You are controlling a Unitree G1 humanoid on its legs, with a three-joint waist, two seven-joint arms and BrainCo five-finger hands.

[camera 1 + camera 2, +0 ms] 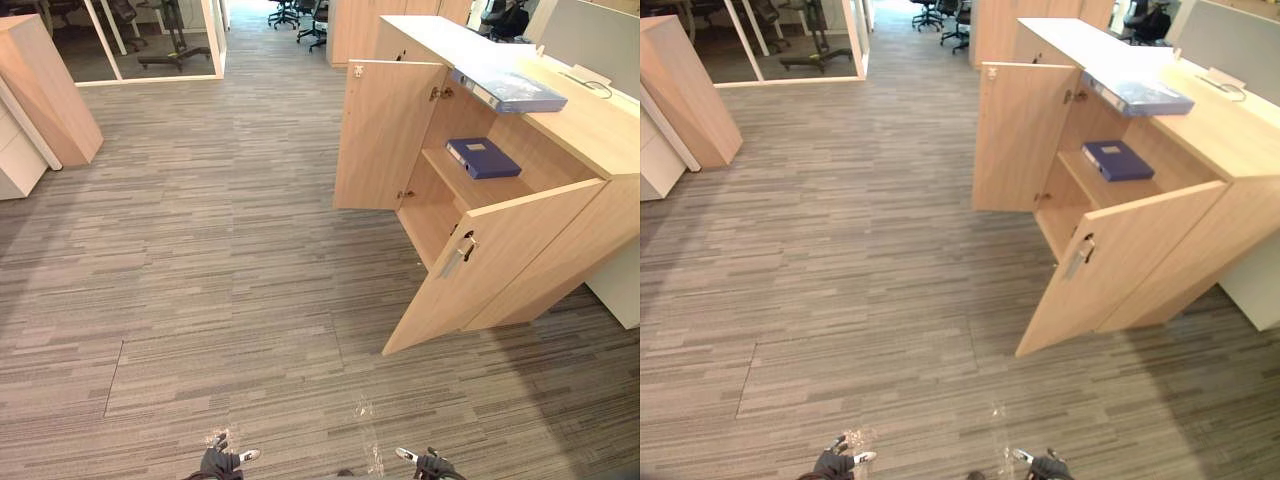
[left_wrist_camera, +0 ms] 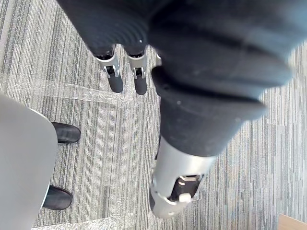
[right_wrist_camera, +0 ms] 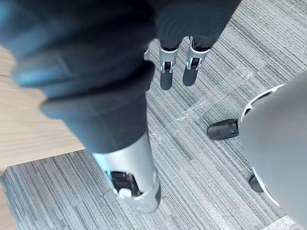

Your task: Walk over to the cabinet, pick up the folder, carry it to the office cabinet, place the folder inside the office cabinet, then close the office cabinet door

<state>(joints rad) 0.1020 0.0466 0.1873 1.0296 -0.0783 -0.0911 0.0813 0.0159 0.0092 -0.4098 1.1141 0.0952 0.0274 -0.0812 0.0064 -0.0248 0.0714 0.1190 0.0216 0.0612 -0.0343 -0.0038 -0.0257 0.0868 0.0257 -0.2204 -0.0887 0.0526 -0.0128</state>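
Note:
A light wood office cabinet [image 1: 590, 130] stands at the right with both doors swung open. The far door [image 1: 385, 135] and the near door [image 1: 490, 265] jut out over the carpet. A dark blue folder [image 1: 483, 157] lies flat on the inner shelf. A second, lighter blue folder [image 1: 510, 90] lies on the cabinet's top. My left hand [image 1: 222, 461] and right hand [image 1: 432, 464] hang low at the bottom edge, well short of the cabinet. In the wrist views the left hand's fingers [image 2: 115, 72] and the right hand's fingers [image 3: 165, 72] hang straight, holding nothing.
Another wood cabinet [image 1: 45, 90] and a white drawer unit [image 1: 15, 160] stand at the far left. Office chairs [image 1: 300, 15] and a glass partition [image 1: 150, 40] are at the back. Striped grey carpet [image 1: 220, 260] lies between me and the open cabinet.

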